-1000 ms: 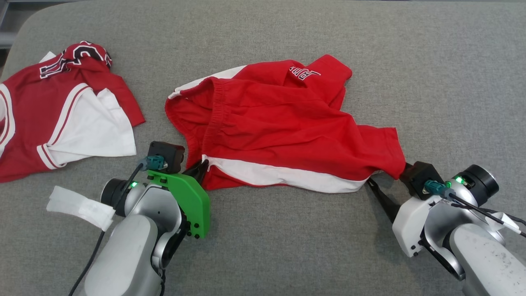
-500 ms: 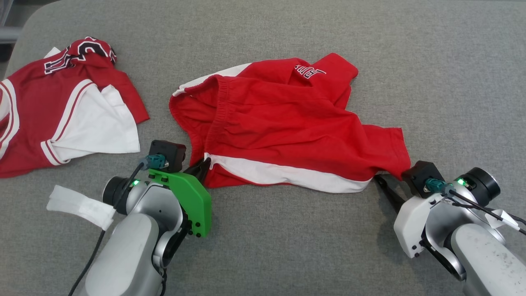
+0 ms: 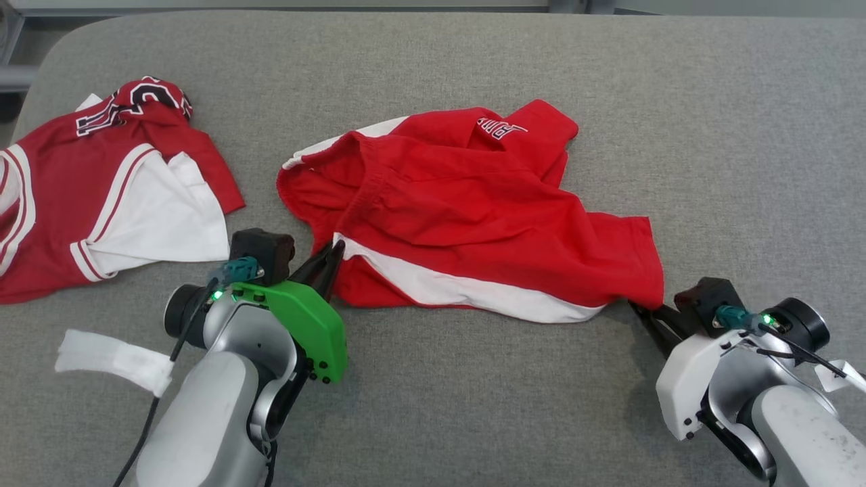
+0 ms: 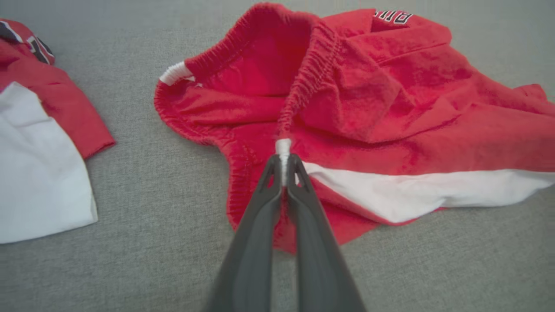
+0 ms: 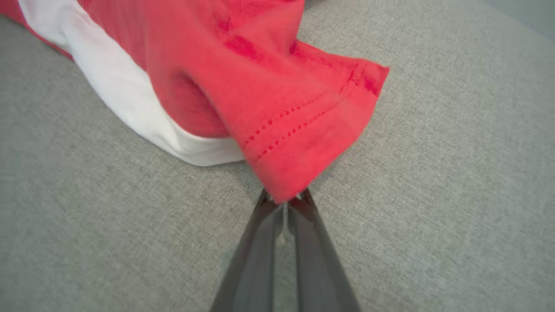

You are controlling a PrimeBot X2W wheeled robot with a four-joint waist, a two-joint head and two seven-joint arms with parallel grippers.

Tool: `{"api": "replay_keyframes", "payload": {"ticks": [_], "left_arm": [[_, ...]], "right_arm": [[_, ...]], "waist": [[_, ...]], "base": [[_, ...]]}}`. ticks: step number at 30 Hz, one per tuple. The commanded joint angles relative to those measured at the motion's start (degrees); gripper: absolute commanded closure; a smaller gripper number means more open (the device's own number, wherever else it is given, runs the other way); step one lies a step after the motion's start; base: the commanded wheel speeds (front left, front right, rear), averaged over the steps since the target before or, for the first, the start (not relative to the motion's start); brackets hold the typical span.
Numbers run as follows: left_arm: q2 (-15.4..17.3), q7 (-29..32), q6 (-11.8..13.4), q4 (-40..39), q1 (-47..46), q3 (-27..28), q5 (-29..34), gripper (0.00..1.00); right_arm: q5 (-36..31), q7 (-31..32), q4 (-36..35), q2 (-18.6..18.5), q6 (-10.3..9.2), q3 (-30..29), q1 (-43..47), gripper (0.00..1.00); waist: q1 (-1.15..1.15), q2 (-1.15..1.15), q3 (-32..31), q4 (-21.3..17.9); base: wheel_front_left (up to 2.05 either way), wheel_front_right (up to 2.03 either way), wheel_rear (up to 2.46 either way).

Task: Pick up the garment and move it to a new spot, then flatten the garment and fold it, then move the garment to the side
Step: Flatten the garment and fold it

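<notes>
Red shorts (image 3: 473,203), one pair, lie crumpled near the middle of the grey cloth-covered counter (image 3: 473,419). One white side stripe shows along their near edge, and there is white lettering on the far fold. We count two garments in all: the shorts, and one red-and-white jersey (image 3: 74,196) lying well apart to our left, with black-and-white numerals at its far end.

Both of our pincers are on the shorts. Our left pincer (image 3: 335,249) is pinched narrow on the waistband corner, where the white stripe meets the elastic. In the left wrist view its two dark fingers (image 4: 303,208) close on a small white tuft of cloth. Our right pincer (image 3: 639,310) is clamped on the bottom corner of one leg hem. The right wrist view shows that red corner caught between the fingertips, with two rows of stitching along the hem. Between the two grips the cloth lies rumpled on the counter, not flat. One strip of white tape (image 3: 111,352) sticks out beside our left wrist.
</notes>
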Motion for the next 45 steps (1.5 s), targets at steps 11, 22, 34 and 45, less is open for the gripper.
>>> {"api": "replay_keyframes", "payload": {"ticks": [11,22,34,45], "left_arm": [[-0.47,-6.64,1.06,-10.03,3.48,5.52,-5.40,1.00],[-1.28,-0.52,0.91,-19.60,-2.85,12.86,-18.59,1.00],[-1.78,12.82,5.82,-14.32,-30.80,17.71,-28.17,1.00],[-4.17,6.99,7.40,-6.55,-56.04,23.86,-30.18,1.00]], "right_arm": [[17.17,1.91,-12.56,1.69,-0.07,-7.77,5.45,1.00],[31.00,12.10,-23.55,2.17,-0.03,-18.94,-4.24,1.00],[29.08,18.89,-16.17,5.00,-0.03,-19.52,-37.20,1.00],[16.27,7.94,1.53,10.39,-0.03,-17.89,-66.14,1.00]], "waist": [[0.00,0.00,-3.88,-1.16],[0.00,0.00,-0.22,-4.66],[0.00,0.00,16.66,-8.84],[0.00,0.00,26.11,-10.54]], "base": [[0.00,0.00,0.00],[0.00,0.00,0.00],[0.00,0.00,0.00],[0.00,0.00,0.00]]}}
